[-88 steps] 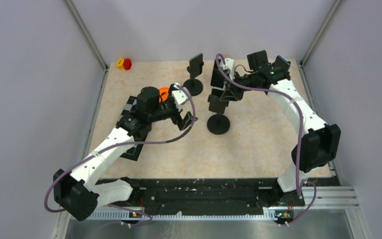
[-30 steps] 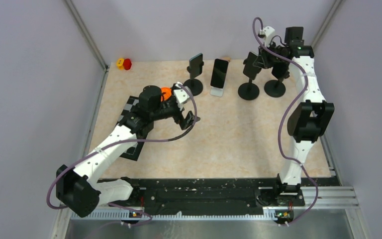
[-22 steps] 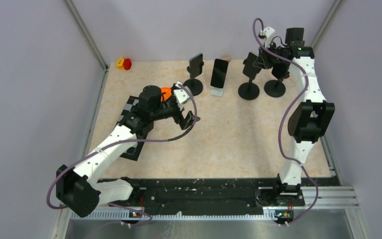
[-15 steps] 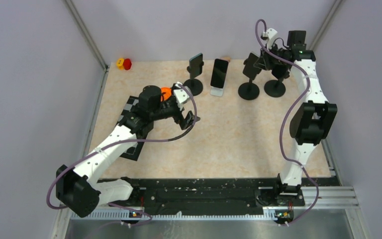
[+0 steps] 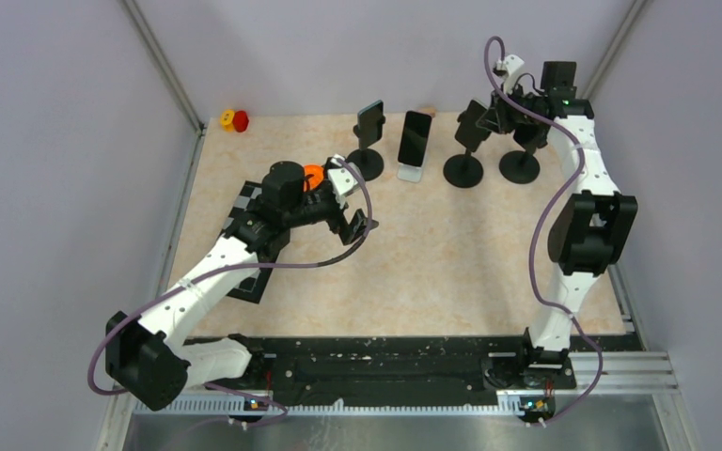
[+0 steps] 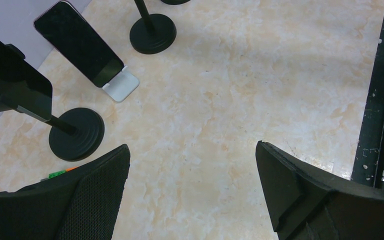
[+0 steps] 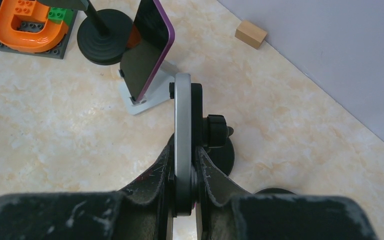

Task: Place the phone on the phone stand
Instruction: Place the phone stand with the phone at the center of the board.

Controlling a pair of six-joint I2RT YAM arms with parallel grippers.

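Table [image 5: 451, 254] work looks close to finished at the far edge. The black stand [image 5: 463, 170] sits on its round base, and a silver-edged slab that I take for the phone [image 7: 182, 110] stands upright against its head. My right gripper [image 7: 182, 155] is clenched on that phone, so only letting go looks left, while my left gripper [image 6: 191, 150] hangs wide open, grasping nothing.

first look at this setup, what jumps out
The right hand, at the far right, is clamped shut on the thin silver-edged head of a black round-based stand. Just left of it, a dark purple-edged phone leans on a small white stand. The left hand hangs wide open at mid-left.
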